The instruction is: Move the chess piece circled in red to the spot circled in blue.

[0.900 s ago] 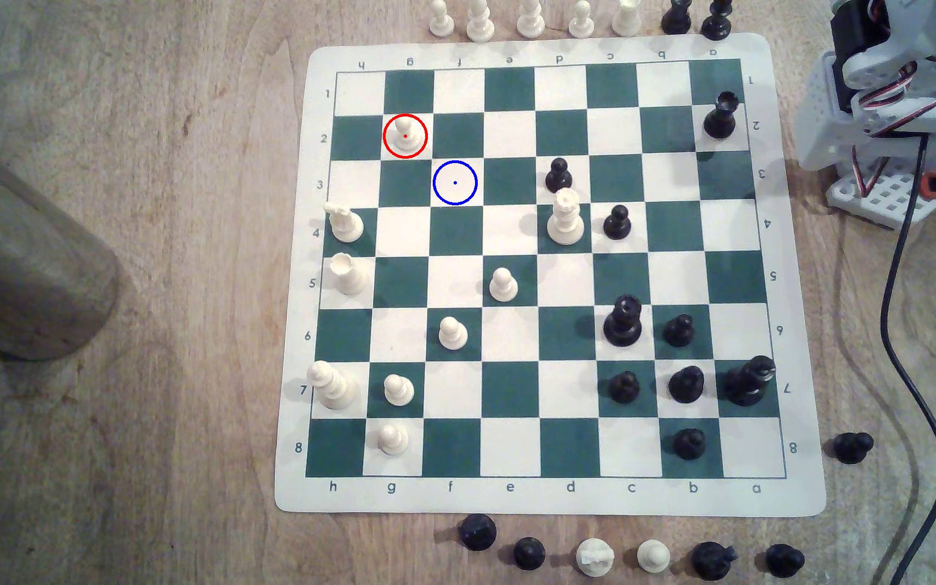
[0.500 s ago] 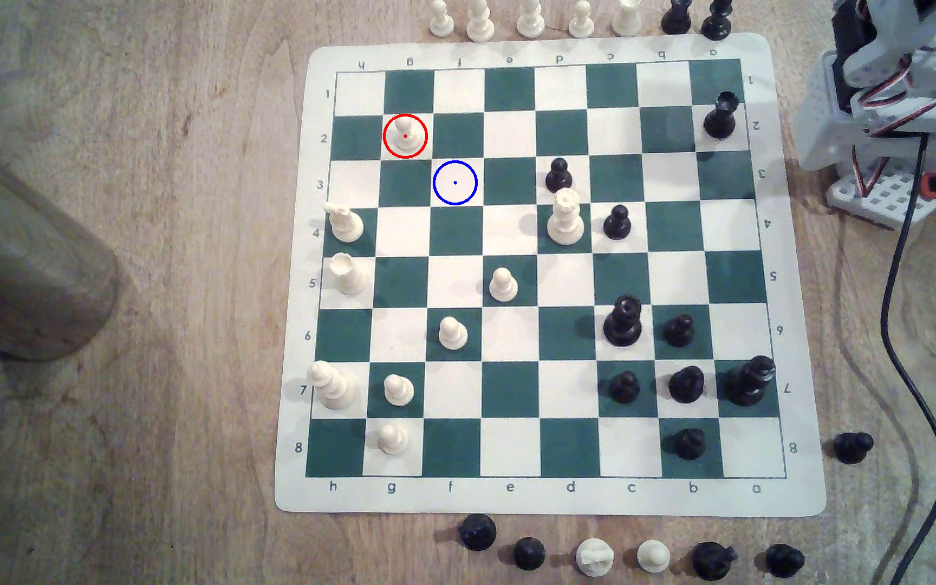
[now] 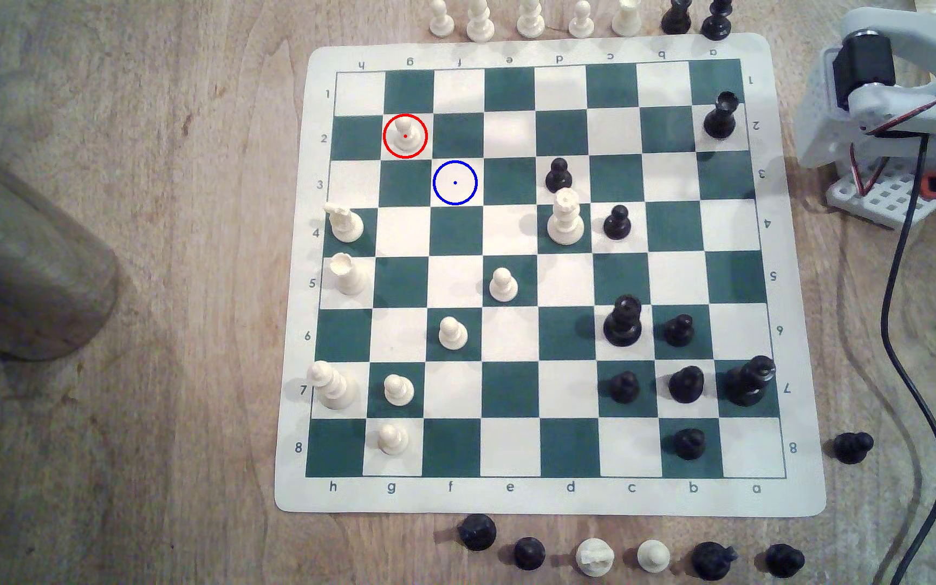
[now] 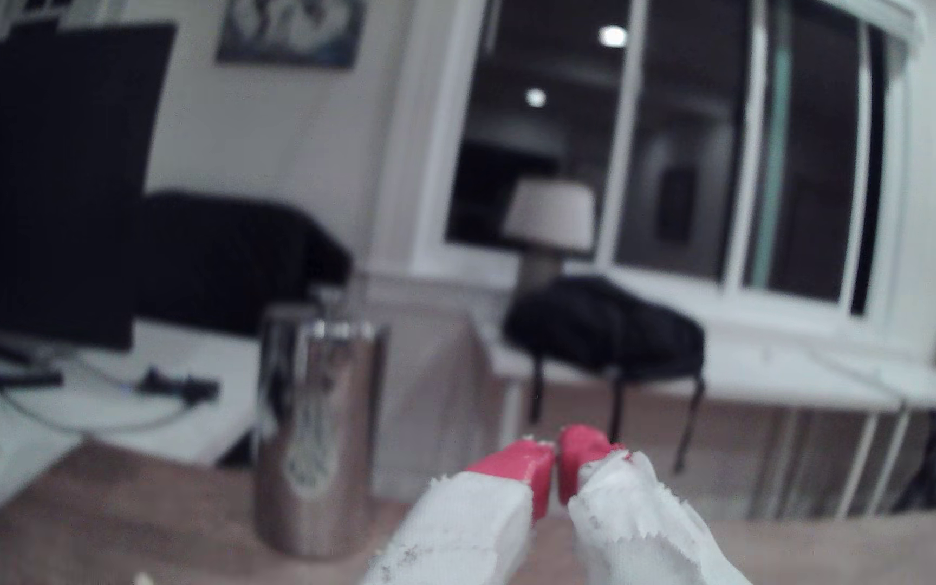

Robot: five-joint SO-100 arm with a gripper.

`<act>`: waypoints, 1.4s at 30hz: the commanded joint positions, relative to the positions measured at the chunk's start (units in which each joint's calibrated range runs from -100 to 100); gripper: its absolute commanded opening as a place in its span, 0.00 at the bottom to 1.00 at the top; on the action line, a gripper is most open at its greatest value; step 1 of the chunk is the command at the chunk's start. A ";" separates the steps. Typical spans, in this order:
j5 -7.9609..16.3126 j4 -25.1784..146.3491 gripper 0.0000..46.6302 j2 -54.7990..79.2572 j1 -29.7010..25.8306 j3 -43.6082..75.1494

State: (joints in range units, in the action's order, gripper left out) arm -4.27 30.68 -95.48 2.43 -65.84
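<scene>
**Reach already begun**

The red-tipped gripper [image 4: 557, 450] is pointing out over the room, jaws nearly together, holding nothing. The small cream-white knob-topped chess piece [image 3: 405, 136] is sitting inside its red ring, diagonally adjacent to the blue-ringed cream square [image 3: 455, 183]. Next, seemingly: swinging across the board, opening, descending.

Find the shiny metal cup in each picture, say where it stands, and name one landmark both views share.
Exterior view: the metal cup stands on the wood at the exterior view's left edge, clear of the chessboard, on its h-file side.
Wrist view: the metal cup stands upright beyond the red-tipped pincer, off to one side.
Shared landmark: the wooden table under the cup.
</scene>
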 commanded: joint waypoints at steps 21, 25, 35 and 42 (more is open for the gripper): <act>8.01 24.20 0.26 70.18 -2.79 52.24; 9.04 24.11 0.25 81.98 -1.61 60.40; 11.28 25.51 0.35 98.11 0.50 71.10; 10.84 25.34 0.36 104.22 0.66 77.44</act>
State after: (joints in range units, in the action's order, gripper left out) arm 6.76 56.33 8.00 3.10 3.93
